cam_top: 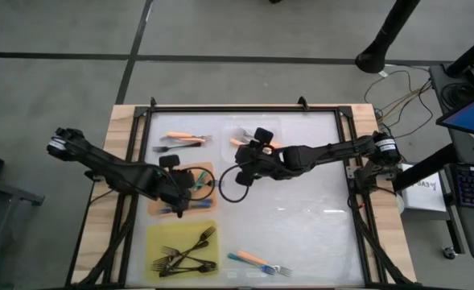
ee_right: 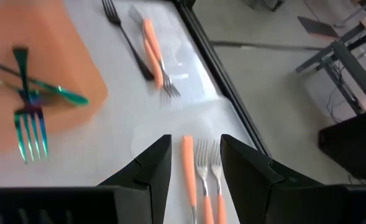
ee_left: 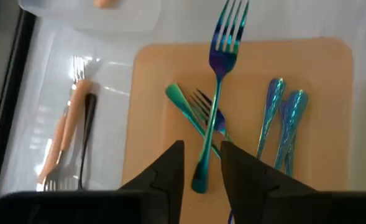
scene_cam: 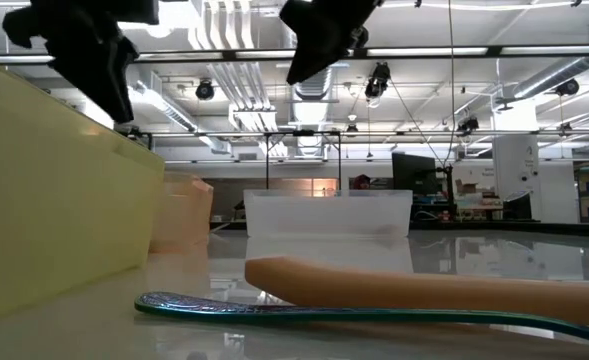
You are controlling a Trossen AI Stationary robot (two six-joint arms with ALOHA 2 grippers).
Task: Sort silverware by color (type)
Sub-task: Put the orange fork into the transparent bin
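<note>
My left gripper (cam_top: 180,193) (ee_left: 201,149) hangs open over the orange mat (cam_top: 206,171) (ee_left: 307,62). The handle end of a teal fork (ee_left: 217,93) lies between its fingers without touching them; the tines reach past the mat's far edge. Several more teal pieces (ee_left: 273,112) lie on the mat, one crossed under the first. My right gripper (cam_top: 243,155) (ee_right: 192,146) is open above the clear tray (cam_top: 253,129), where orange-handled forks (ee_right: 187,165) lie side by side. Several black forks (cam_top: 184,250) lie piled on the yellow mat (cam_top: 158,232).
Two orange-handled forks (cam_top: 184,138) (ee_right: 151,43) and a black fork (cam_top: 166,149) (ee_right: 130,43) lie on the table left of the tray. An orange-handled fork (cam_top: 257,260) (scene_cam: 424,285) and a teal fork (scene_cam: 374,312) lie near the near edge. A black frame (cam_top: 245,108) rims the table.
</note>
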